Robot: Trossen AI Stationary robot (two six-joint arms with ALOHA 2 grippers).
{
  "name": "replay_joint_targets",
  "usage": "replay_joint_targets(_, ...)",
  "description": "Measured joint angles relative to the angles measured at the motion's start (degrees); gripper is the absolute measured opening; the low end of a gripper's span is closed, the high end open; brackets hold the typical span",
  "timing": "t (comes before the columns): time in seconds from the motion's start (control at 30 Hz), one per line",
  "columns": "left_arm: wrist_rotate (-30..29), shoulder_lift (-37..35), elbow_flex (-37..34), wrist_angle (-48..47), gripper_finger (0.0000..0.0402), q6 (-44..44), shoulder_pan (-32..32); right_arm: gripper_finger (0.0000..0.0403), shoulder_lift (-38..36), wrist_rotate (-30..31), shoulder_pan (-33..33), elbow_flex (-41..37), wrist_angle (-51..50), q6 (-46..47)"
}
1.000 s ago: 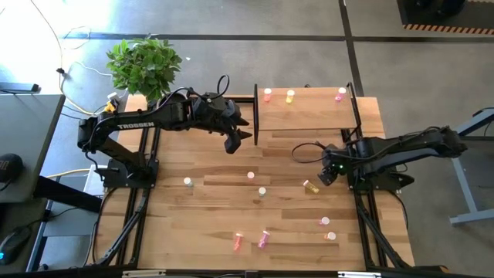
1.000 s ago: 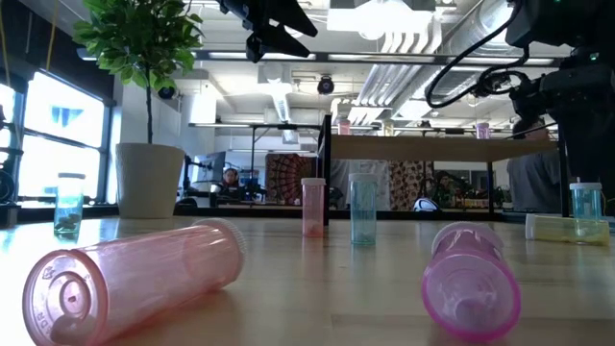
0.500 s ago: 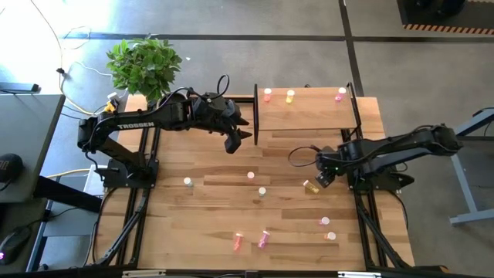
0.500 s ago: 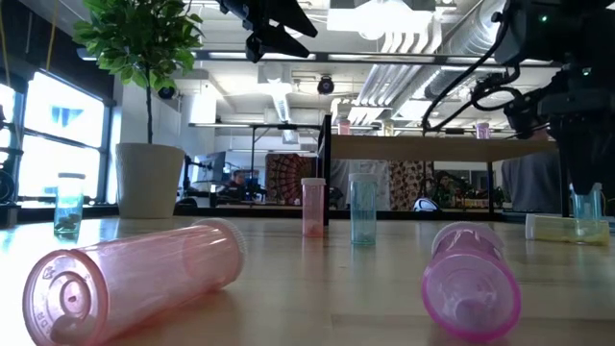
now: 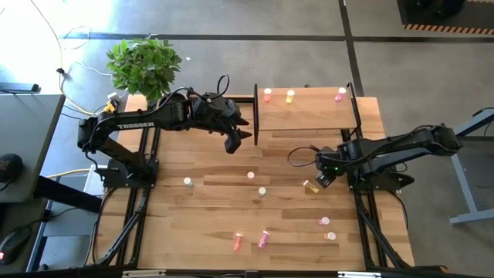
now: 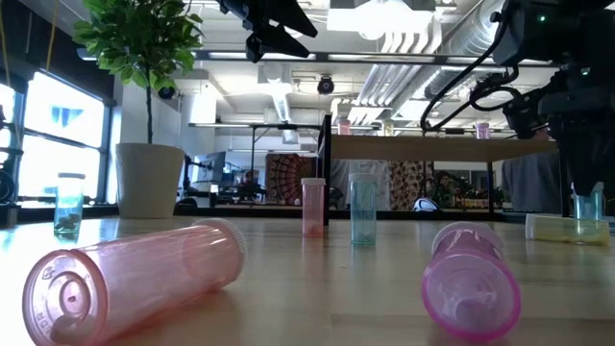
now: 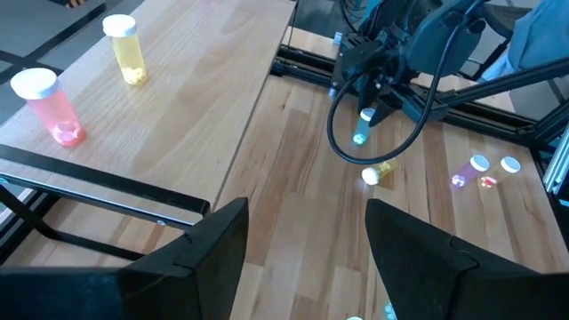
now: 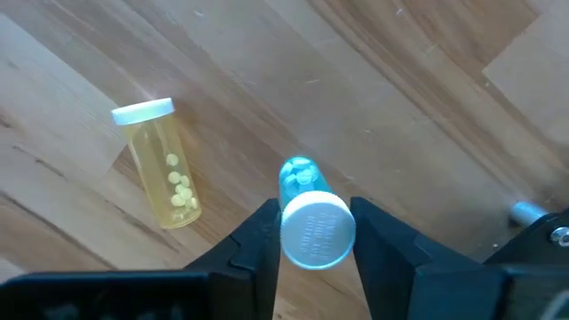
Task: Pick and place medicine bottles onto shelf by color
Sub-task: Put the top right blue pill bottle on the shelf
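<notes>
Right gripper (image 8: 316, 244) is down over the table just beside the shelf's (image 5: 309, 116) front right post. In its wrist view the two fingers sit against either side of the white cap of an upright blue bottle (image 8: 305, 191), so I read it as clenched on that bottle at cap height, the bottle's foot on or just off the wood; which, I cannot tell.

A yellow bottle (image 8: 164, 164) lies on its side just beside the blue one, cap pointing toward the left arm's side, apart from the fingers.

Left gripper (image 7: 302, 258) hangs in the air at the shelf's front left corner, jaws spread, holding nothing.

On the shelf board: a red-pink bottle (image 5: 268, 94) and a yellow one (image 5: 290, 96) near its back edge, a magenta one (image 5: 341, 93) by the back right post. The other bottles stand or lie on the table in front of the shelf.

Handling judgement: bottle looks like light, rigid clear plastic, with loose pills inside. Smooth round wall, likely slippery and apt to roll if tipped. Cap is the widest, least glossy part; gripping there or just under it should hold better than mid-body. Lift straight to avoid knocking the yellow neighbour.
</notes>
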Motion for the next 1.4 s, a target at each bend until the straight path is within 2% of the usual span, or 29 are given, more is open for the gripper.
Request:
replay_joint_targets(0.27,0.00,0.00,0.00,-0.02,0.0216,-0.02,0.00,0.0112,0.00,-1.68,0.00,3.98,-0.59,-0.54)
replay_joint_targets(0.67,-0.24,0.00,0.00,-0.02,0.0216,0.00,1.63,0.0112,0.00,-2.01,-1.62,17.60,-1.82,-3.73)
replay_joint_targets(0.83,-0.24,0.00,0.00,-0.01,0.0216,0.64,3.56,0.0112,0.00,1.38,-3.36,23.71,-1.80,-4.48)
replay_joint_targets(1.17,-0.24,0.00,0.00,-0.02,0.0216,0.63,7.19,0.0112,0.42,8.17,-11.31,32.60,-1.77,-9.01)
replay_joint_targets(1.4,-0.22,0.00,0.00,0.00,0.0216,2.77,7.80,0.0112,4.83,8.70,-20.64,38.90,-2.62,-17.63)
